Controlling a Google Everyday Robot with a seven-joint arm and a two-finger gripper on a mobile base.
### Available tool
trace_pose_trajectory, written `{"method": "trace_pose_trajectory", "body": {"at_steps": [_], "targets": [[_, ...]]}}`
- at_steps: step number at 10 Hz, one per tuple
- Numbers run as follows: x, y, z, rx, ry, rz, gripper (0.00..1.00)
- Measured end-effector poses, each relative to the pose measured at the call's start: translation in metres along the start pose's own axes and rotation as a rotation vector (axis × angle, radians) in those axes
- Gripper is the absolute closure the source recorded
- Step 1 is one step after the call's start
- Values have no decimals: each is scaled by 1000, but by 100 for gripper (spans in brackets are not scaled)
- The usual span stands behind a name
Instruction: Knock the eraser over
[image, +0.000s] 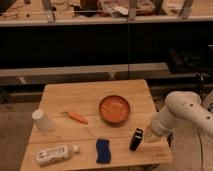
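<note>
The eraser (136, 139) is a small black block that stands, leaning a little, near the front right of the wooden table (90, 95). It is just in front of and to the right of the orange bowl (114, 109). My gripper (149, 134), at the end of the white arm (185, 109), is low over the table's right edge. It is right beside the eraser on its right side. I cannot tell if they touch.
A flat blue wavy-edged pad (102, 150) lies left of the eraser at the front edge. A carrot (77, 117), a white cup (42, 120) and a lying white bottle (52, 154) are on the left half. A dark shelf unit stands behind the table.
</note>
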Motion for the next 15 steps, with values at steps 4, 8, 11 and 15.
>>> {"method": "trace_pose_trajectory", "body": {"at_steps": [4,8,11,15], "targets": [[-7,2,4,6,-19,23,86],[-14,3,7,11,-29,40,86],[-16,2,9,15,-38,56,86],[-20,1,13,17,-51,75,86]]}}
